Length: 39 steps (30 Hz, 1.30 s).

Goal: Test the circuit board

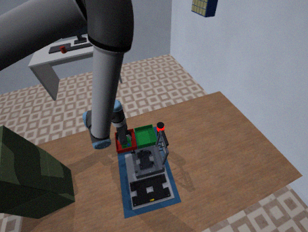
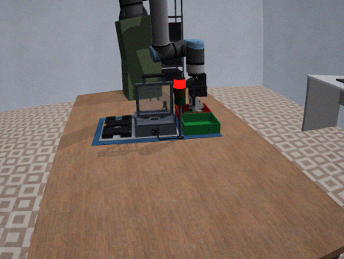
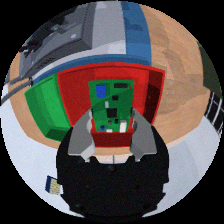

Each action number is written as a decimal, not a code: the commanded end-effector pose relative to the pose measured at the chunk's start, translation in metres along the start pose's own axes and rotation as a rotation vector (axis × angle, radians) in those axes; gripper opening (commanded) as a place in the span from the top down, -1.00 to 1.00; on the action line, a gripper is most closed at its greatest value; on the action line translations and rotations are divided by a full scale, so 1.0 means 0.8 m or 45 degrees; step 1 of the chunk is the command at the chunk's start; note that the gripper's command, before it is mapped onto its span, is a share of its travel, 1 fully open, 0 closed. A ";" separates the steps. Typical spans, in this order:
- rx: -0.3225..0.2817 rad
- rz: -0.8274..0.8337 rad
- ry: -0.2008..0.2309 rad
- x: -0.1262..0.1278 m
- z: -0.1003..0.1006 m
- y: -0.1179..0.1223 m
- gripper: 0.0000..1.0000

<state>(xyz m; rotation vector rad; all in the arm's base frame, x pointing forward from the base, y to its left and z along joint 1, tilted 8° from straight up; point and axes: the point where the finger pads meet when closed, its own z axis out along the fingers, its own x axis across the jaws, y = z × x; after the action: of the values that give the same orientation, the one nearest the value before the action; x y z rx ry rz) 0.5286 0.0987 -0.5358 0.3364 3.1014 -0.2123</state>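
Observation:
The green circuit board (image 3: 116, 104) is component side up, level between the jaws of my gripper (image 3: 111, 108) (image 2: 195, 110), which is shut on its long edges. The board is over or inside the red bin (image 3: 75, 92) (image 1: 120, 149); its exact height is hard to tell. The green bin (image 1: 145, 136) (image 2: 201, 129) (image 3: 49, 104) stands beside it. The signal light (image 1: 160, 129) (image 2: 179, 84) glows red. The tester (image 1: 149, 173) (image 2: 156, 129) has no board in it, and its lid (image 2: 154, 98) stands open, upright. The black tray (image 1: 138, 196) (image 2: 117, 129) holds no board.
The signal light's thin pole (image 2: 180, 123) rises between the tester and the green bin, with a cable at its foot. Everything stands on a blue mat (image 1: 128, 212) (image 2: 96, 137). A green camouflage block (image 1: 36, 184) stands on the table's left in the top view.

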 end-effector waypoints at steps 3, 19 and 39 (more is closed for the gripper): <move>0.000 0.000 -0.001 -0.001 -0.001 0.000 0.22; 0.000 0.000 -0.001 -0.001 -0.001 0.000 0.22; 0.000 0.000 -0.001 -0.001 -0.001 0.000 -0.17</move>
<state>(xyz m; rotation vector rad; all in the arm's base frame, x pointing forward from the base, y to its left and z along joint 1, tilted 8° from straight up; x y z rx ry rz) 0.5286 0.0987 -0.5358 0.3364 3.1014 -0.2123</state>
